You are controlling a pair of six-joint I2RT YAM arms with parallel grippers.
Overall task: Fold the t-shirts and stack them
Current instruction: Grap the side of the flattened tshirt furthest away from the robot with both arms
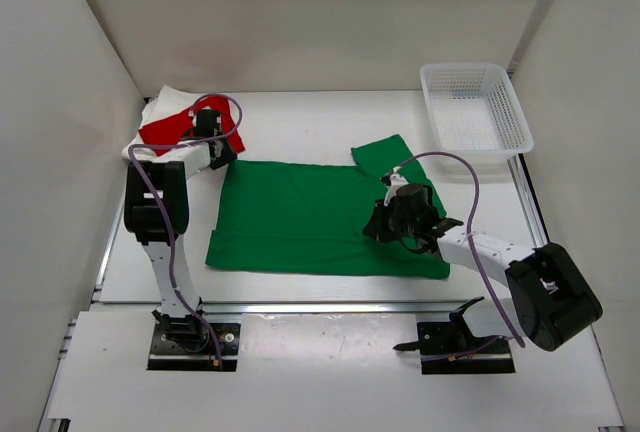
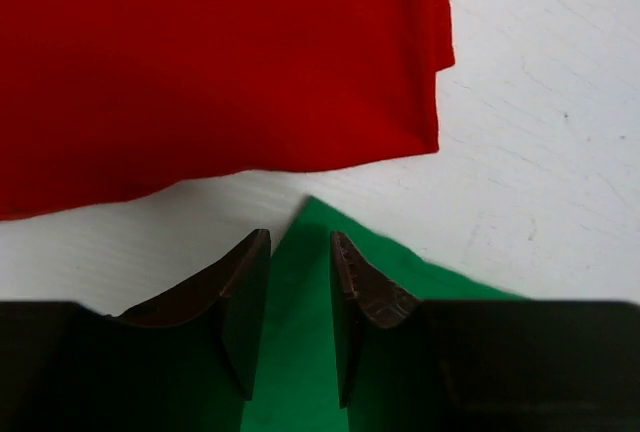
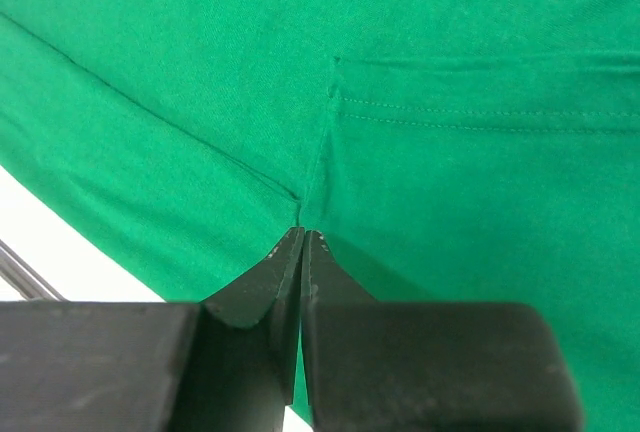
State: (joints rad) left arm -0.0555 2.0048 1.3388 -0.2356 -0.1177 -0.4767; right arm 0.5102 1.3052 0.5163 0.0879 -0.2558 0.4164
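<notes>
Three t-shirts are lying on the worktop (image 1: 300, 122). At ten o'clock the white t-shirt (image 1: 155, 104) is sitting under the red t-shirt (image 1: 170, 130). The green t-shirt (image 1: 300, 217) is lying spread across the centre. A white mesh basket (image 1: 475, 107) is standing at two o'clock, apart from all cloth.

Left tool (image 2: 300, 242): the jaws are standing apart and gripping nothing. Right tool (image 3: 303, 234): the jaws are pressing together and creases are converging on their tips, so it is judged to be pinching green cloth.

Risks, as judged:
- Left side: the tool is taking only the tip of a corner, so a closing bite could be thin and slip out on a lift. The red hem is lying close beyond it, so a forward reach could snag the wrong shirt.
- Right side: the pinch is looking small, beside a seam. With the far corner unheld, a pull could drag or bunch the whole shirt instead of folding it.

Position:
- The green corner is lying between the left fingers and pointing to twelve o'clock in the wrist view. A strip of bare worktop is separating it from the red edge.
- The right tool is sitting at the shirt's three o'clock side, near the sleeve, with cloth spreading away from its tips toward twelve o'clock.
</notes>
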